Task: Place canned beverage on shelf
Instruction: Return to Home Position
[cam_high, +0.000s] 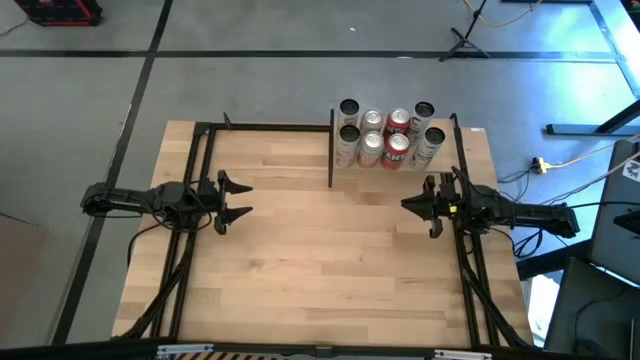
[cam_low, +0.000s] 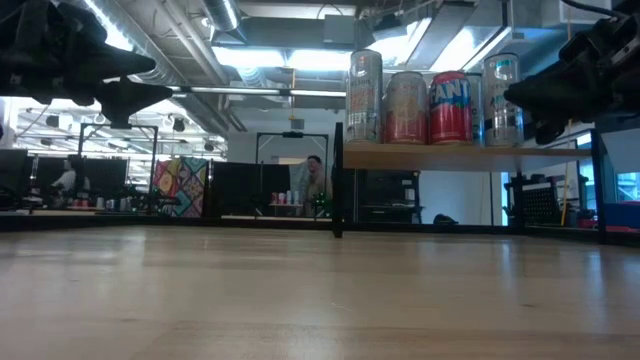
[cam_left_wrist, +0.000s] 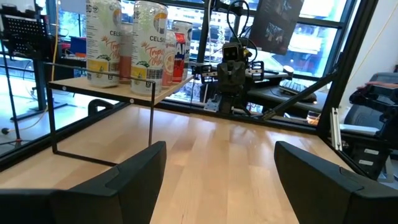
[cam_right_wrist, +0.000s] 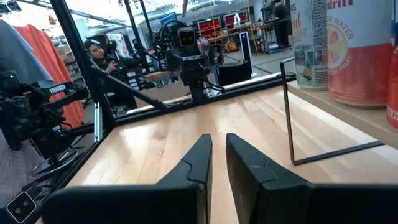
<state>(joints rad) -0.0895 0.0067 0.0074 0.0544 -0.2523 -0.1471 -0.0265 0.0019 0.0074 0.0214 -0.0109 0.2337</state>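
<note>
Several cans (cam_high: 385, 135), silver and red, stand upright on the shelf (cam_low: 440, 156), a small raised wood board at the table's far right. The board is carried on thin black posts (cam_high: 331, 150). The cans also show in the left wrist view (cam_left_wrist: 134, 43) and the right wrist view (cam_right_wrist: 354, 50). My left gripper (cam_high: 232, 198) is at the table's left side, pointing level toward the middle, open with nothing between its fingers (cam_left_wrist: 219, 149). My right gripper (cam_high: 408, 205) is at the right side, near the shelf's front, pointing level toward the middle and shut on nothing (cam_right_wrist: 217, 140).
Black frame rails (cam_high: 190, 250) run along the table's left and right sides (cam_high: 470, 270). Bare tabletop (cam_high: 320, 250) lies between the two arms and under the raised shelf. A person (cam_low: 315, 180) sits in the room beyond the table's far edge.
</note>
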